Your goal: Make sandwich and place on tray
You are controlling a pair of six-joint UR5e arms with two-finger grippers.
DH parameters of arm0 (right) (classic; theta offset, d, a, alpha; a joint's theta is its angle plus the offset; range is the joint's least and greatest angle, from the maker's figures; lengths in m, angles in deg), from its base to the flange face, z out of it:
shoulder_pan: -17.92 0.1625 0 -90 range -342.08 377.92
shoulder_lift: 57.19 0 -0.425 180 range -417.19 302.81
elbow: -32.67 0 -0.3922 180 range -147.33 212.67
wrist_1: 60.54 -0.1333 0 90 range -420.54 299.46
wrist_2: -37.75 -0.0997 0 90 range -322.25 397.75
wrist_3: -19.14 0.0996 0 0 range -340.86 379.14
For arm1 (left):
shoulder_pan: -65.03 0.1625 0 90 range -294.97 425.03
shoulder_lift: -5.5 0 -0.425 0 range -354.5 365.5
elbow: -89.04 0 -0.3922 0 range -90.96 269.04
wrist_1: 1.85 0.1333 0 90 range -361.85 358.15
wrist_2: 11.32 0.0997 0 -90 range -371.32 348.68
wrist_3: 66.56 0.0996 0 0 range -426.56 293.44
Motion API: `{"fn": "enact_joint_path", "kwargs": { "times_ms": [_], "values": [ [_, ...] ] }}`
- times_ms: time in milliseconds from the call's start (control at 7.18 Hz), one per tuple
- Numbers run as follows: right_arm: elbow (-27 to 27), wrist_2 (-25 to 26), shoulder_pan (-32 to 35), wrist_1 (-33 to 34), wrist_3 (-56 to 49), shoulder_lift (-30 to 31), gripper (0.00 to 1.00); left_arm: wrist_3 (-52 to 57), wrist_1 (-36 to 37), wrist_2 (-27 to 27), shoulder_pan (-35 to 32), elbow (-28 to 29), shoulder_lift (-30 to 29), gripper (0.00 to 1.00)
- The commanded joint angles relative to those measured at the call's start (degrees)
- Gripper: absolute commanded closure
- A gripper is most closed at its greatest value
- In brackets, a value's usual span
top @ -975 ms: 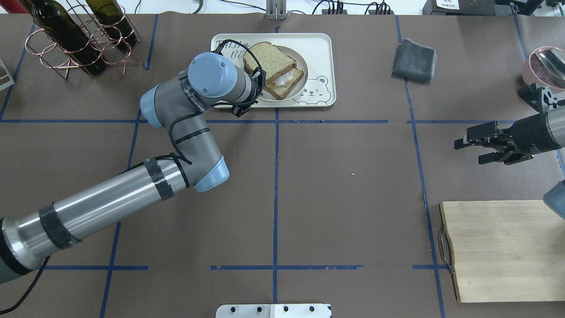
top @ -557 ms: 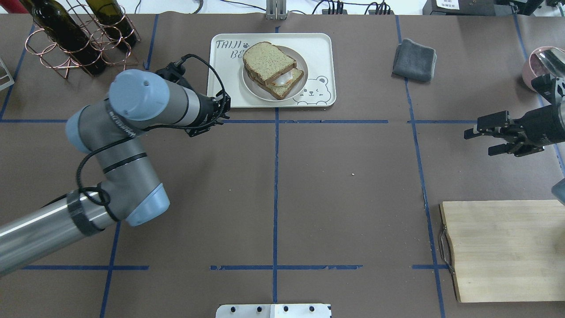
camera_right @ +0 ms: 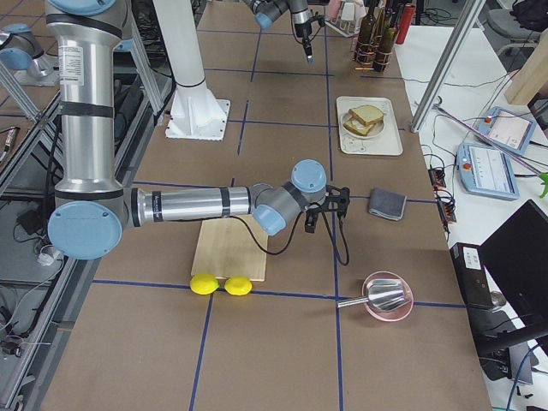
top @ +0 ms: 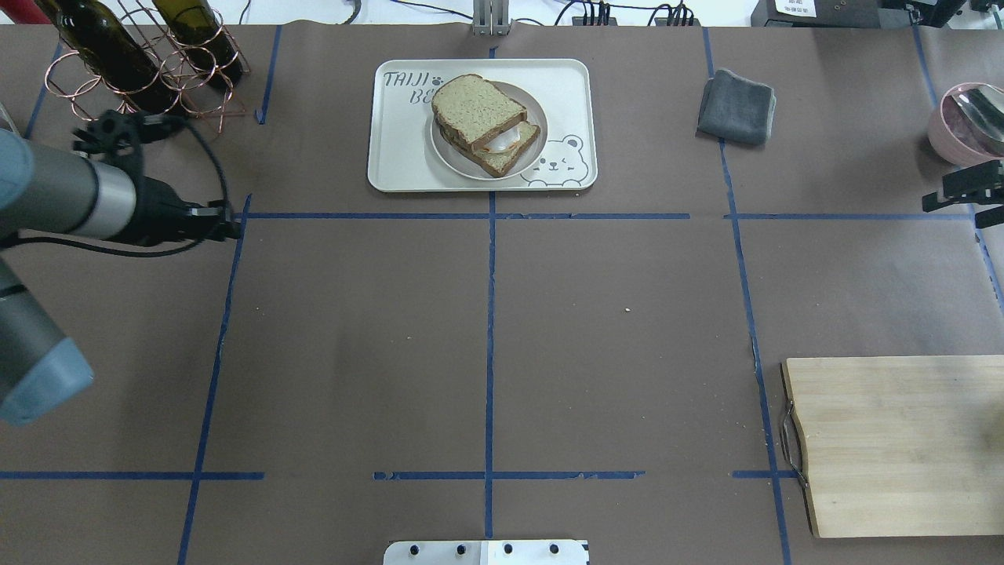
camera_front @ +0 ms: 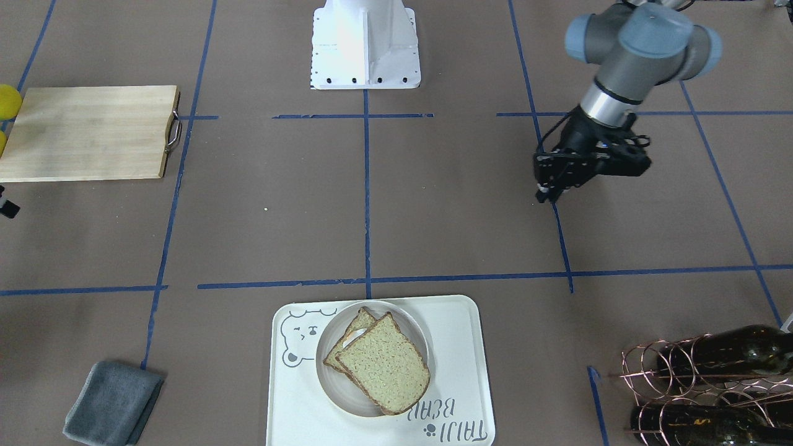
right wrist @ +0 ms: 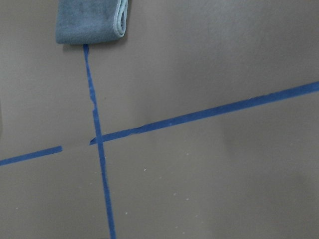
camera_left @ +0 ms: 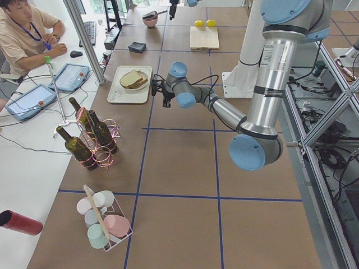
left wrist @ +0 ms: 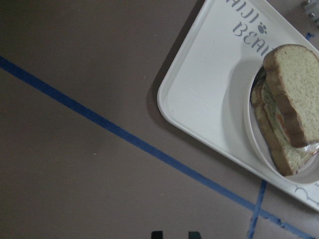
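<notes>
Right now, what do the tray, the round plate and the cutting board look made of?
Tray: likely plastic or melamine, going by the cream matte surface, printed grey bear and moulded rounded rim.
Plate: off-white and smooth. It could be ceramic or melamine; I cannot tell which.
Cutting board: pale wood, maybe bamboo, with visible lengthwise grain and no gloss.

Left arm [camera_left: 263, 73] and right arm [camera_right: 184, 204]: silver tubes, grey joints, pale-blue caps, black bands; black cables [top: 213, 169]; black left pincer [camera_front: 547, 193] and right pincer [camera_right: 324, 219]; white base [camera_front: 365, 43]
</notes>
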Motion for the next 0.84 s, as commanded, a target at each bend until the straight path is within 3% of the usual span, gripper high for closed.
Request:
{"fn": "enact_joint_path", "kwargs": {
  "times_ms": [0,139,278,557,696],
  "values": [
    [0.2,0.1,10.9,25.8,-32.2,-3.1,0.0,37.5,0.8,-14.1,-21.1,2.5,10.2,0.68],
    [0.4,0.1,14.8,32.8,-41.3,-3.7,0.0,50.4,4.5,-15.1,-26.4,4.8,11.1,0.68],
    [0.7,0.1,16.7,35.5,-44.0,-3.7,0.0,59.6,12.0,-15.2,-31.3,5.6,10.9,0.68],
    [0.9,0.6,16.2,35.7,-44.1,-3.4,0.0,72.2,32.6,-15.2,-37.6,5.5,7.7,0.66],
    [1.1,0.6,15.2,35.7,-43.5,-3.7,0.0,71.8,38.7,-15.3,-37.8,3.4,7.1,0.44]
  ]
}}
